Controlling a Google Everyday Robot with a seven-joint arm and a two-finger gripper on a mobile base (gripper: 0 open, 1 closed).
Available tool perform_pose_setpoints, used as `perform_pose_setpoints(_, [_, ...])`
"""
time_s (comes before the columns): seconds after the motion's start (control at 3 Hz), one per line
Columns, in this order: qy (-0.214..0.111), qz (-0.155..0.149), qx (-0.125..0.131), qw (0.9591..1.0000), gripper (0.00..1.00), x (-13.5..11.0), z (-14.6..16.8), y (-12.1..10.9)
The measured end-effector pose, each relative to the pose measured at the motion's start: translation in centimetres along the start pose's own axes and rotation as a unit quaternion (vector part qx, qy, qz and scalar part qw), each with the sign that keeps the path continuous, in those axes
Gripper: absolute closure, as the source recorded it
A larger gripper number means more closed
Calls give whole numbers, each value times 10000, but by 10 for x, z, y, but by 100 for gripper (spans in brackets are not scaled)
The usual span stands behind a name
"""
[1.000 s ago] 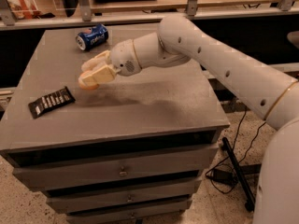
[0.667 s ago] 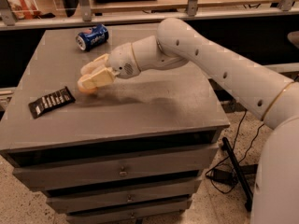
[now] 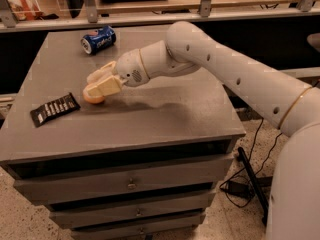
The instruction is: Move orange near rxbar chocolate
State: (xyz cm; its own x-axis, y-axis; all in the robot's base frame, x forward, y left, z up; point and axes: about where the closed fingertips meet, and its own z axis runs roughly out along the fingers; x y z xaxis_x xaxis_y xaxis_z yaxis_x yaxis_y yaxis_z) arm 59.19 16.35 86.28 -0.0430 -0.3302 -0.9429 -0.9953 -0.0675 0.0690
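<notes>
Camera view: the tool (image 3: 91,84) opens at the orange (image 3: 93,98) low over the left side of the desk (image 3: 165,119), just right of the bar (image 3: 55,109); a can (image 3: 98,39) lies well behind, nothing between.

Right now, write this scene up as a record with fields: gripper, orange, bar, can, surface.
gripper: down at the orange, left part of the cabinet top
orange: partly hidden under the gripper, close to the right of the bar
rxbar chocolate: lying flat near the left front edge
soda can: on its side, at the back
surface: grey drawer cabinet
</notes>
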Motion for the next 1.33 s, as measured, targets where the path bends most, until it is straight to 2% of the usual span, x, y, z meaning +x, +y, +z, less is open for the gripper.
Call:
perform_pose_setpoints(0.67, [67, 57, 54, 9999, 1, 3, -1, -4])
perform_pose_setpoints(1.33, [-43, 16, -41, 10000, 0, 2, 0, -5])
